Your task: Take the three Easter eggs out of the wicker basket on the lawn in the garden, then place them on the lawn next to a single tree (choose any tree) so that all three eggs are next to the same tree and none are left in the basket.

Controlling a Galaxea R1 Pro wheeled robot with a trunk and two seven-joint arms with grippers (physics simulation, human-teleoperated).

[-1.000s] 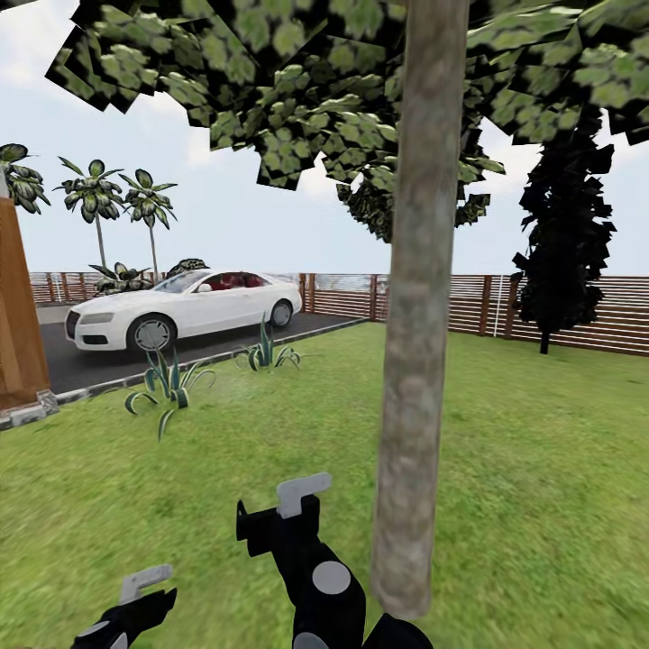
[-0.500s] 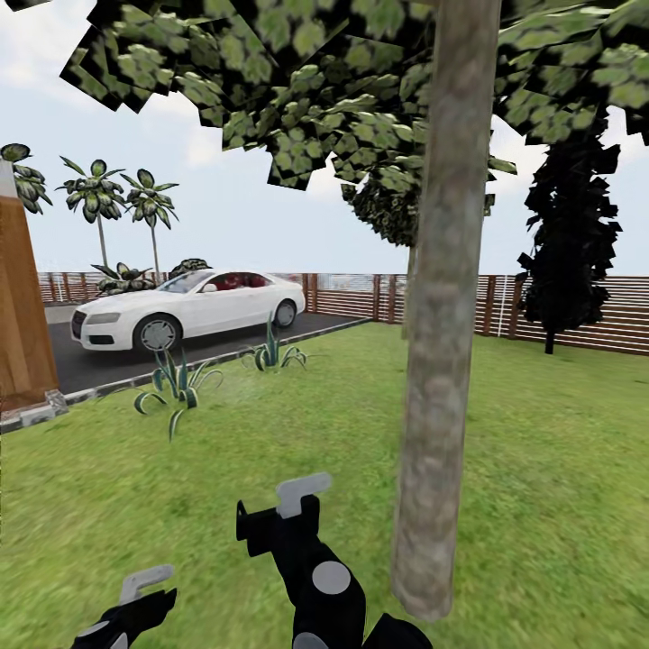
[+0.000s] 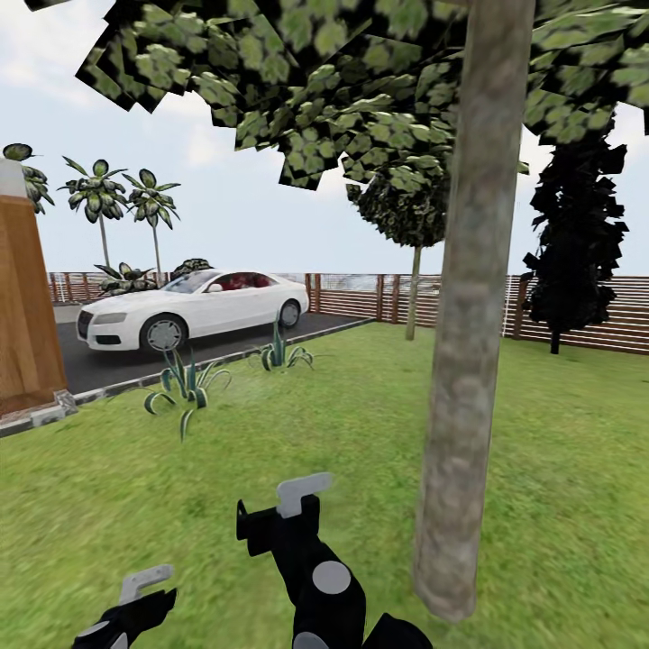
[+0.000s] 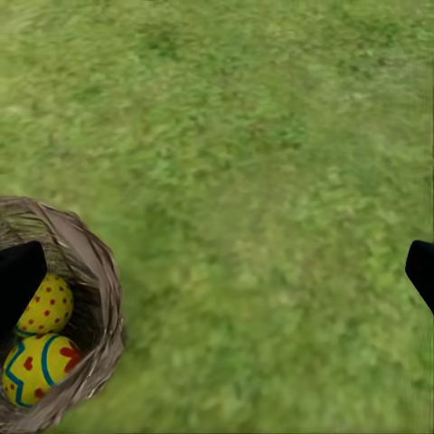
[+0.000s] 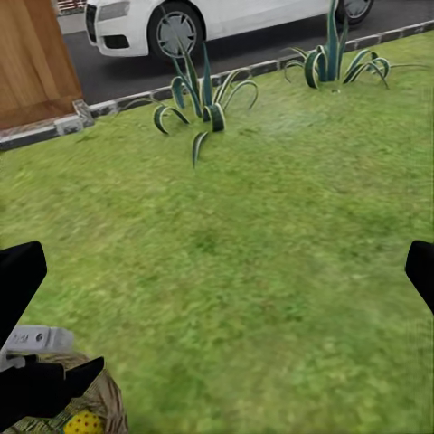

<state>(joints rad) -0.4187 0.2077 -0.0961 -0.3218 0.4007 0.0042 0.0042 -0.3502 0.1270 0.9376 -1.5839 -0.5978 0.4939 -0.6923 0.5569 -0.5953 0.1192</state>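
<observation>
A thick grey-brown tree (image 3: pixel 469 361) stands on the lawn (image 3: pixel 180 469), just right of my right gripper (image 3: pixel 302 496). My left gripper (image 3: pixel 144 586) sits low at the near left. In the left wrist view the wicker basket (image 4: pixel 95 289) lies on the grass with two yellow Easter eggs in it, one red-dotted (image 4: pixel 47 306) and one with blue lines (image 4: pixel 36 366). The left gripper (image 4: pixel 217 276) is open, and one fingertip (image 4: pixel 18 280) overlaps the basket rim. The right gripper (image 5: pixel 217 276) is open over grass. The basket (image 5: pixel 99 402) and an egg (image 5: pixel 81 422) show at that view's corner.
A white car (image 3: pixel 194 306) is parked on the dark driveway beyond a curb. Two spiky plants (image 3: pixel 185 383) grow near the curb. A brown slat fence (image 3: pixel 361 293), a thin tree (image 3: pixel 413 297) and a black cypress (image 3: pixel 577 234) line the back. A wooden wall (image 3: pixel 22 315) stands at left.
The whole head view has shifted, so the trunk now sits further right and closer in the picture, and a thin tree has come out from behind it. Both arms hold the same pose.
</observation>
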